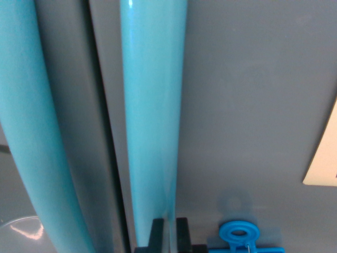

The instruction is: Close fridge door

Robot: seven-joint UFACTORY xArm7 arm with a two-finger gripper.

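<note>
The wrist view sat close against the grey fridge door [247, 105], which filled the wrist view's right half and most of the middle. A light blue handle [152, 116] ran along it, its long axis going from the top edge of the picture down to the bottom, nearly straight, and slightly narrower toward the bottom. A second light blue handle [37, 137] stood on the wrist view's left, its long axis likewise top to bottom but bowed, curving in toward the bottom centre. Between the two ran a dark vertical seam [108, 132] (the line where two grey panels met).

The gripper [169, 234] showed only as two black fingertips at the bottom edge, standing slightly apart with a narrow gap, right at the foot of the straighter handle; whether they pinched it I could not tell.

A blue clip [239, 234] with a ring hung on the door just beside the fingers. A pale card corner [324, 158] lay at the right edge.
</note>
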